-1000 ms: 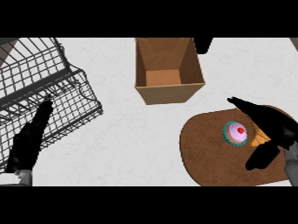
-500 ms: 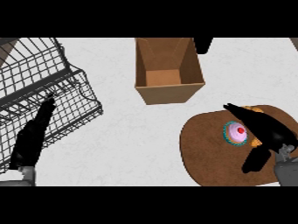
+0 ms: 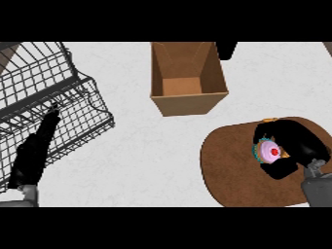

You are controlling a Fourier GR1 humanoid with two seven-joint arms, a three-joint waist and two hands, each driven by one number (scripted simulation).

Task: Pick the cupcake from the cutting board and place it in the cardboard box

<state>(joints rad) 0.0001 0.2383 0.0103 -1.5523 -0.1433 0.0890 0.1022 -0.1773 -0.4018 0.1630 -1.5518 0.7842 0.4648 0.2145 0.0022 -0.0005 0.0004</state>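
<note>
- Now the right hand [image 3: 298,146] curls round the cupcake [image 3: 271,151] on the cutting board [image 3: 230,160], near the tabletop's right edge.
- Best to close fully before lifting toward the cardboard box [image 3: 186,73].
- The left hand [image 3: 33,153] rests with straight fingers.

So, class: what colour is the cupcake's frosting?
Pink, with a red centre, on the cupcake in the head view.

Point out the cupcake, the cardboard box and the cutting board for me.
cupcake [image 3: 272,151], head view, on its pink frosted top.
cardboard box [image 3: 188,86], head view, on its bare inside floor.
cutting board [image 3: 230,163], head view, on the bare brown surface left of the cupcake.
</note>
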